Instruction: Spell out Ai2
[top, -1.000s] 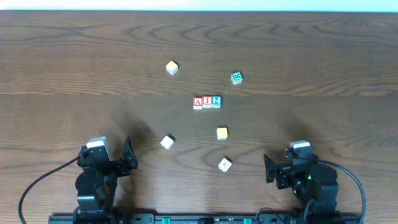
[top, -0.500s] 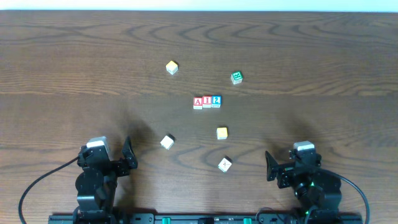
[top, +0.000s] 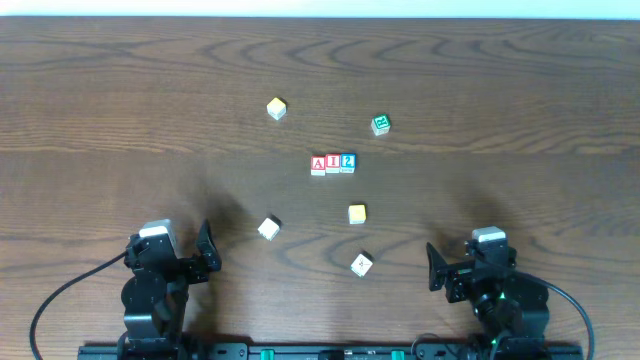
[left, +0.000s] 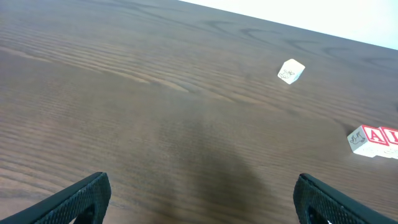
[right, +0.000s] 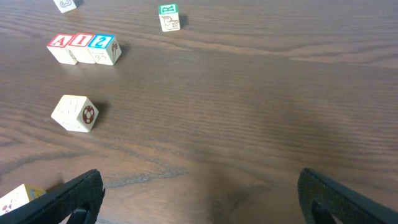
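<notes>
Three letter blocks stand touching in a row at the table's middle: a red A block (top: 318, 165), a red I block (top: 333, 164) and a blue 2 block (top: 347, 162). The row also shows in the right wrist view (right: 81, 47), and its left end in the left wrist view (left: 371, 139). My left gripper (top: 205, 252) is open and empty at the near left edge. My right gripper (top: 433, 268) is open and empty at the near right edge. Both are far from the blocks.
Loose blocks lie around the row: a yellow-topped one (top: 276, 109) at far left, a green one (top: 380, 124) at far right, a yellow one (top: 356, 214), a white one (top: 268, 229) and another white one (top: 361, 264) nearer the arms.
The right arm has hardly moved. The blocks and left arm have not moved.
</notes>
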